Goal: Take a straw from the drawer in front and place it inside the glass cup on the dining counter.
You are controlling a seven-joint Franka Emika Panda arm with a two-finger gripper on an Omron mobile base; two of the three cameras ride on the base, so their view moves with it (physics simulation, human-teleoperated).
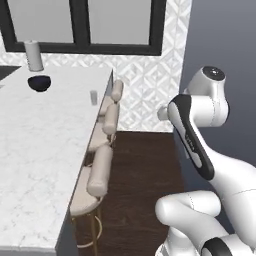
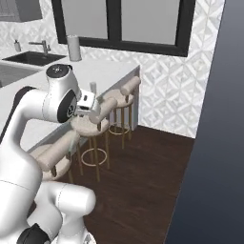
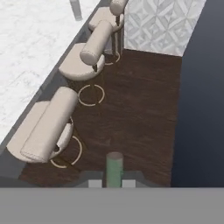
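Presently the gripper (image 3: 113, 183) is clenching a green straw (image 3: 114, 168) above dark flooring; the glass cup (image 1: 93, 97) is standing near the dining counter (image 1: 40, 140) edge.

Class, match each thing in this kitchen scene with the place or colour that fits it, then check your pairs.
Things:
1. glass cup
2. bowl
3. paper-towel roll
4. straw

Descriptions:
A. dark blue, on the dining counter in front of the tall white cylinder
B. green, standing up between the fingertips of the gripper
C. clear, near the counter's edge by the stools
D. white and tall, at the far end of the counter, under the window

Pairs: 1-C, 2-A, 3-D, 4-B
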